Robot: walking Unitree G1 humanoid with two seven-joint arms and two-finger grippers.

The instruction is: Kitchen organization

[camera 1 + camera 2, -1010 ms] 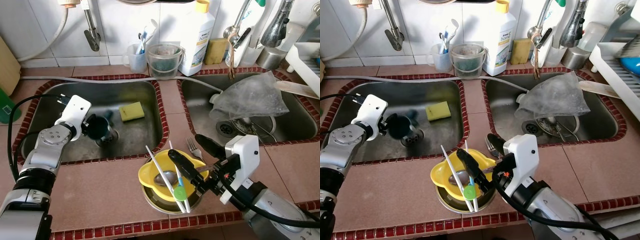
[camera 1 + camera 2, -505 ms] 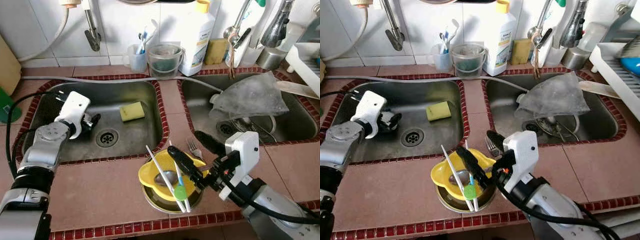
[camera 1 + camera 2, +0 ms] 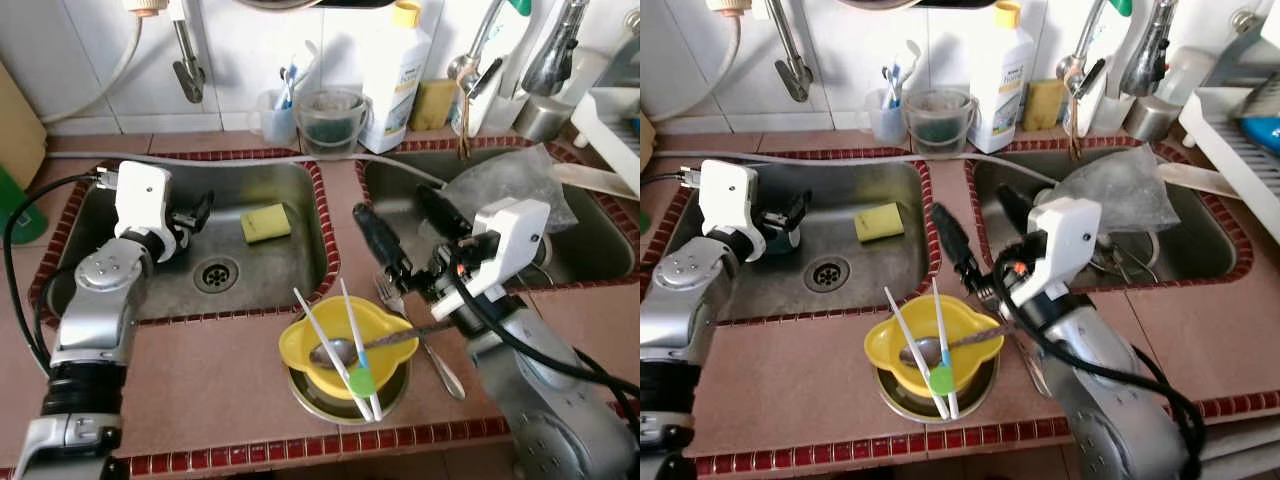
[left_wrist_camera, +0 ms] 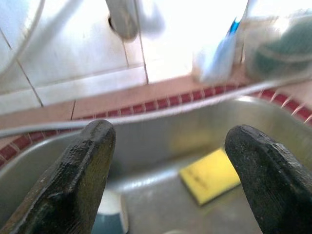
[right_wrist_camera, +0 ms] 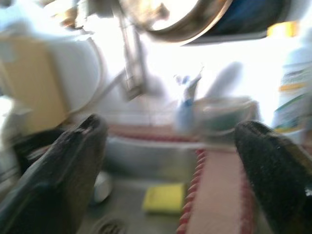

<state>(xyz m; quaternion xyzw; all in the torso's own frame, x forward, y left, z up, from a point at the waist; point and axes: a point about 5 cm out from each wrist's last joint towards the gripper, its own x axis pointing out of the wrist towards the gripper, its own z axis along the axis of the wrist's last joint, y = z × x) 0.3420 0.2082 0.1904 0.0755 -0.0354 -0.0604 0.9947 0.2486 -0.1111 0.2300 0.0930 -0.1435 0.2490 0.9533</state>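
- On near counter: yellow bowl [image 3: 345, 343] stacked in metal dish [image 3: 335, 398], loose spoon [image 3: 345, 350] and chopsticks [image 3: 335, 345] inside.
- Likely light, rigid, slippery; best pinched at rim.
- Right gripper [image 3: 400, 225] spread, empty.
- Left gripper [image 4: 170, 165] spread over sink [image 3: 300, 185].

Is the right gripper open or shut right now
Open. The right gripper hangs over the divider between the sinks, its two black fingers spread wide apart with nothing between them in the right wrist view.
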